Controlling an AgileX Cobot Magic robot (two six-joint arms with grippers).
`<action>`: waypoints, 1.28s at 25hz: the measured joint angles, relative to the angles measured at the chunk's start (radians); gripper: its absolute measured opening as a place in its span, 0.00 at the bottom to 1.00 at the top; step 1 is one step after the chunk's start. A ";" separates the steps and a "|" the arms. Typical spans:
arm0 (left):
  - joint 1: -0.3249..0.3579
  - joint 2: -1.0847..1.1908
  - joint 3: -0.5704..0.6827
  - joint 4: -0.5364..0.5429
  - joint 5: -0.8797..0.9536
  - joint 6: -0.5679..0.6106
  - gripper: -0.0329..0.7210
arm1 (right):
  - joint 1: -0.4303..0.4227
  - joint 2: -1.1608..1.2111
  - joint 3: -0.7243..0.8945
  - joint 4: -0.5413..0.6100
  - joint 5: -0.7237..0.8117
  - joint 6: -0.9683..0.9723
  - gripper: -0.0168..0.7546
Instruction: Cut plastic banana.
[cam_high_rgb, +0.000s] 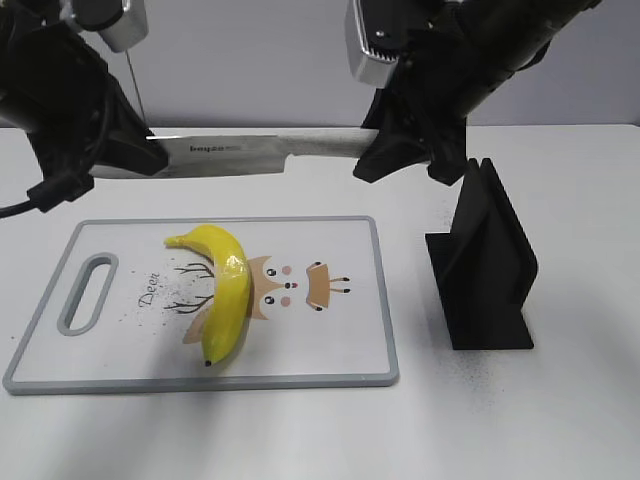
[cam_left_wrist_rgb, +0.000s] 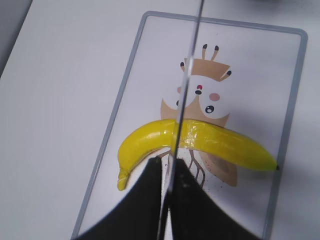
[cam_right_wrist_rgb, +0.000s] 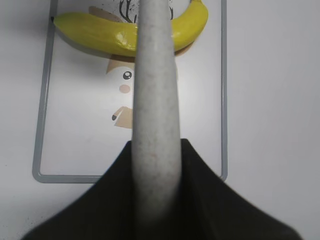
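1. Two grippers hold one knife (cam_high_rgb: 250, 152) level in the air behind the far edge of the cutting board (cam_high_rgb: 330, 375); the blade runs left to right and touches nothing below it.
2. Left gripper (cam_high_rgb: 150, 155): its jaws are clamped on the blade near the tip end, behind the board's far-left corner. In the left wrist view the thin blade edge runs out from between the dark fingers (cam_left_wrist_rgb: 145, 200) and crosses above the banana.
3. Right gripper (cam_high_rgb: 395, 150): its jaws are closed around the pale speckled handle (cam_right_wrist_rgb: 155, 115), behind the board's far-right corner.
4. Plastic banana (cam_high_rgb: 225, 290): it lies flat on the left half of the board, over the printed deer picture (cam_high_rgb: 300, 288), curved, with its dark tip toward the board's near edge and its stem end toward the far edge. A glossy seam shows at mid-length.
5. Black knife stand (cam_high_rgb: 485, 270): it stands upright on the white table (cam_high_rgb: 560, 420), just to the right of the board and apart from it.
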 joint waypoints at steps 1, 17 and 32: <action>0.000 0.000 0.001 0.000 0.001 0.000 0.07 | 0.000 0.000 0.000 0.000 0.001 0.000 0.24; 0.015 -0.007 0.002 0.043 -0.003 -0.037 0.87 | -0.017 0.000 0.005 -0.100 0.016 0.040 0.23; 0.172 -0.038 -0.187 0.525 0.270 -1.215 0.88 | -0.017 -0.096 -0.075 -0.145 0.104 0.806 0.23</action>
